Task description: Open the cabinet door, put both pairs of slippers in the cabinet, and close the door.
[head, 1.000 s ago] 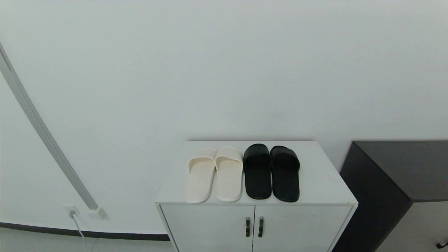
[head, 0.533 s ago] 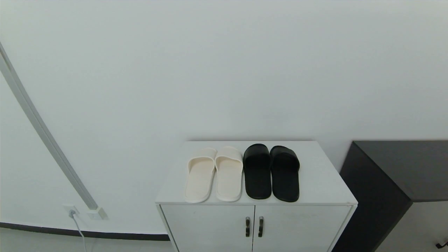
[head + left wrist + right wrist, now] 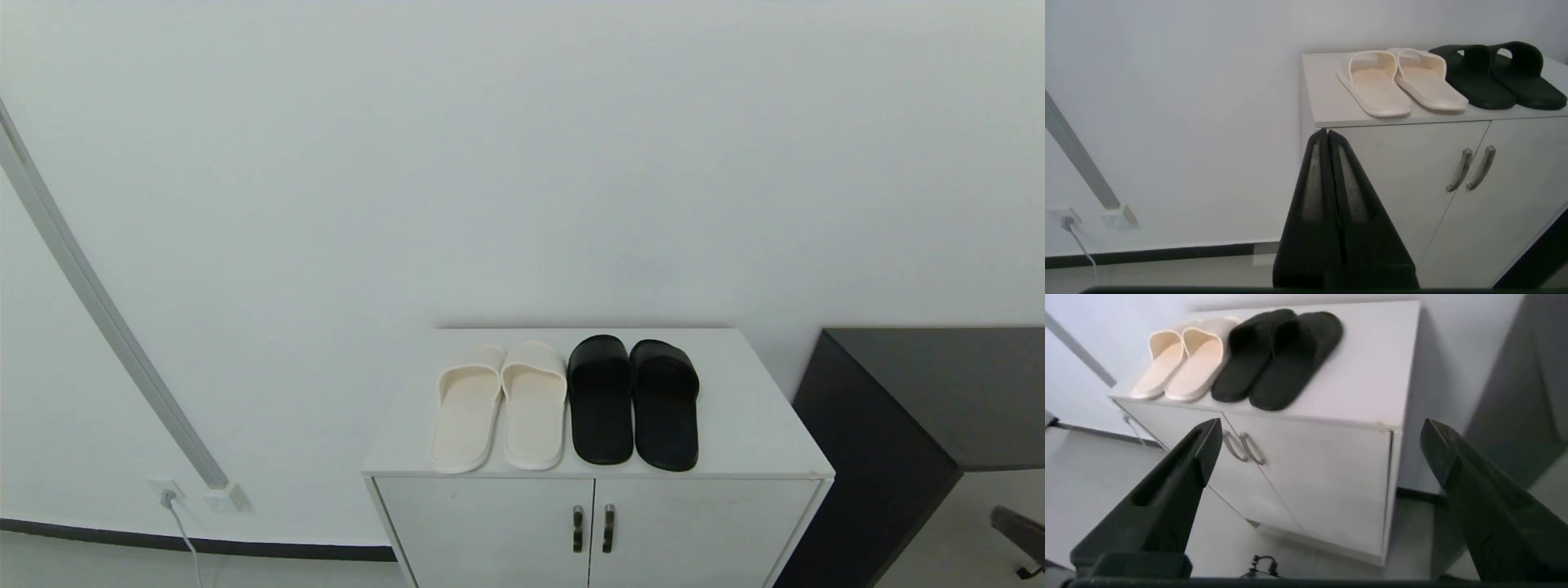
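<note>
Slippers (image 3: 535, 408) atop cabinet (image 3: 755, 433), doors (image 3: 490, 531) shut

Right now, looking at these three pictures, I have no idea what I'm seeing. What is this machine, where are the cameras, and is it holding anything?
This is a two-armed robot on wheels. The wide picture comes from a camera on its head, looking at a white cabinet. On top lie a cream pair of slippers and a black pair, side by side. Both doors are closed. The other two pictures come from cameras on its wrists. The dark wedge in the left wrist picture is the left gripper, shut and empty. The two dark prongs in the right wrist picture are the right gripper, open and empty. Neither touches the cabinet.
</note>
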Motion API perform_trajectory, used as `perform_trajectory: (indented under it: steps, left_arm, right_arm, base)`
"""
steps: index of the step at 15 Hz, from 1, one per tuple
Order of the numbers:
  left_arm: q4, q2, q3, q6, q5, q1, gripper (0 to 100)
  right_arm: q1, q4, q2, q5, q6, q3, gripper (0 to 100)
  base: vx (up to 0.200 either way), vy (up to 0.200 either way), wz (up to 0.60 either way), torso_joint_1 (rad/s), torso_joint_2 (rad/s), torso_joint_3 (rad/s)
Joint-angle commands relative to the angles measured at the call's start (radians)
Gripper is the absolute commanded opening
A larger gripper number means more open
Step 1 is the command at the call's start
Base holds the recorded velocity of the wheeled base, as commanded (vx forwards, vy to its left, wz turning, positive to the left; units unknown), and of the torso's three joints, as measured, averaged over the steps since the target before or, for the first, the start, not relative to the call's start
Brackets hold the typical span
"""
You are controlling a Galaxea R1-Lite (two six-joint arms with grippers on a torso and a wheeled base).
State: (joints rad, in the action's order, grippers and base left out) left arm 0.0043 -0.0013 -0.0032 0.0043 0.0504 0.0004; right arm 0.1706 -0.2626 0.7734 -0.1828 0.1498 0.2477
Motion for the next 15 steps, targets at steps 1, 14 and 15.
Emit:
perform_trajectory:
  steps: [1, 14, 15]
  left_arm:
    - [0.0, 0.001, 0.0, 0.002, 0.0, 0.001, 0]
    - [0.002, 0.001, 0.0, 0.039, 0.02, 0.001, 0]
    - [0.002, 0.001, 0.0, 0.04, 0.022, 0.001, 0]
  right_arm:
    - [0.265, -0.195, 0.353, 0.17, 0.106, 0.058, 100]
    - [0.61, -0.386, 1.106, 0.707, 0.241, 0.559, 100]
    - [0.61, -0.388, 1.132, 0.718, 0.241, 0.575, 100]
  base:
    - [0.0, 0.0, 0.0, 0.0, 0.0, 0.0]
    - [0.0, 0.0, 0.0, 0.0, 0.0, 0.0]
    - [0.0, 0.0, 0.0, 0.0, 0.0, 0.0]
